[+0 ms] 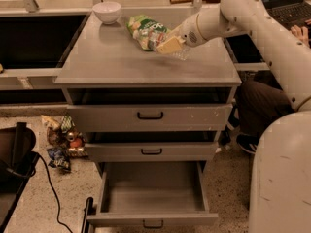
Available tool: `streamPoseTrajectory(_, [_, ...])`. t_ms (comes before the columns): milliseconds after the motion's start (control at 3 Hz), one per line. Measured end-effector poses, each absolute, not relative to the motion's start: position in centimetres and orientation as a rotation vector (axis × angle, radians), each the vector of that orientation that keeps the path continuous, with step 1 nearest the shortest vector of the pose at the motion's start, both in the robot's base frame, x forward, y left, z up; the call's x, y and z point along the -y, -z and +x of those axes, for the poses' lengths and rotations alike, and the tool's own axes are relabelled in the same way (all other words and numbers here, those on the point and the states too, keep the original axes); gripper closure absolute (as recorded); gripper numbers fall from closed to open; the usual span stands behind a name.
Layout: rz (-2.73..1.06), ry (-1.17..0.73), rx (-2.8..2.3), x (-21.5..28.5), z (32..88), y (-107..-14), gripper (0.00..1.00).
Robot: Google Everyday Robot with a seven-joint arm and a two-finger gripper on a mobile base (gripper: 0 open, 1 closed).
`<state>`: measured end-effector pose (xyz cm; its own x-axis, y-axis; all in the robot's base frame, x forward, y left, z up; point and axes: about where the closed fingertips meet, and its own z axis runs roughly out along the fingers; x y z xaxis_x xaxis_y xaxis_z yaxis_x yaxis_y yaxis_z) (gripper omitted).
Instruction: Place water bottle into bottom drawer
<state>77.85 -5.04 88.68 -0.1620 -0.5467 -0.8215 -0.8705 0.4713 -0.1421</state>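
Jaws are closed; the gripper (167,45) is sitting upper-centre at the water bottle (183,55). Crowding the green snack bag (146,30), it has the water bottle in its grip.

The grey cabinet top (121,64) carries a white bowl (107,11) at its back left, a green snack bag (145,30) mid-back and, seemingly touching the bag, the water bottle (182,54), with the gripper (167,45) closed on it. Scattered packets (60,142) lie on the floor (39,198).
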Motion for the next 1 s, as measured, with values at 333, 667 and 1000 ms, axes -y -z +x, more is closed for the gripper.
streamPoseTrajectory(333, [-1.309, -0.522, -1.767, 3.6, 73.4, -90.4, 1.00])
streamPoseTrajectory(667, [-1.403, -0.538, -1.706, 2.0, 66.7, -92.3, 1.00])
streamPoseTrajectory(1000, [-1.521, -0.615, -1.739, 0.6, 59.6, -90.0, 1.00])
